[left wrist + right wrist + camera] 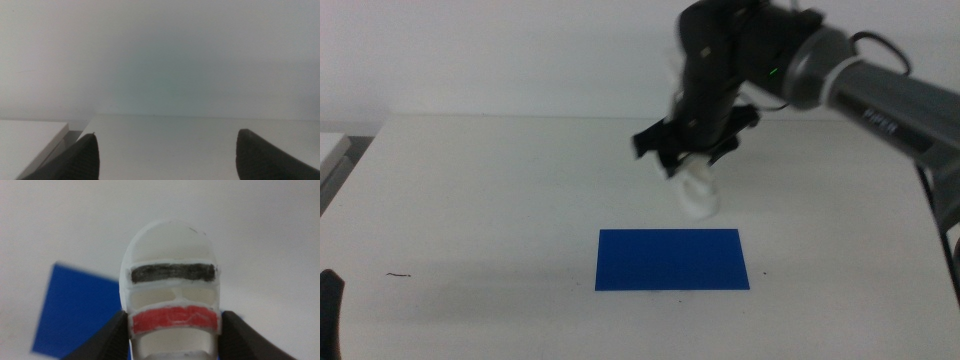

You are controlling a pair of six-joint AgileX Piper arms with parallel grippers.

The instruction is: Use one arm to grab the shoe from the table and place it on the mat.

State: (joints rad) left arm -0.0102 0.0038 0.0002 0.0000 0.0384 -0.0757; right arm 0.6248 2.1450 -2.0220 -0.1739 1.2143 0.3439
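Carrying the shoe (698, 192), your right pincer (173, 330) is clamped on its sides, just behind the mat (670, 259); next, bring it forward over the blue and lower.

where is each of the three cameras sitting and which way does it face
Middle view: above the table, facing forward and down; shows the right arm and its right gripper holding the shoe beyond the mat.
Left wrist view: low over the table edge, facing a blank wall; the left gripper is open.
Right wrist view: looks down past its jaws at the shoe.
Shared: middle and right wrist views both show shoe and mat.
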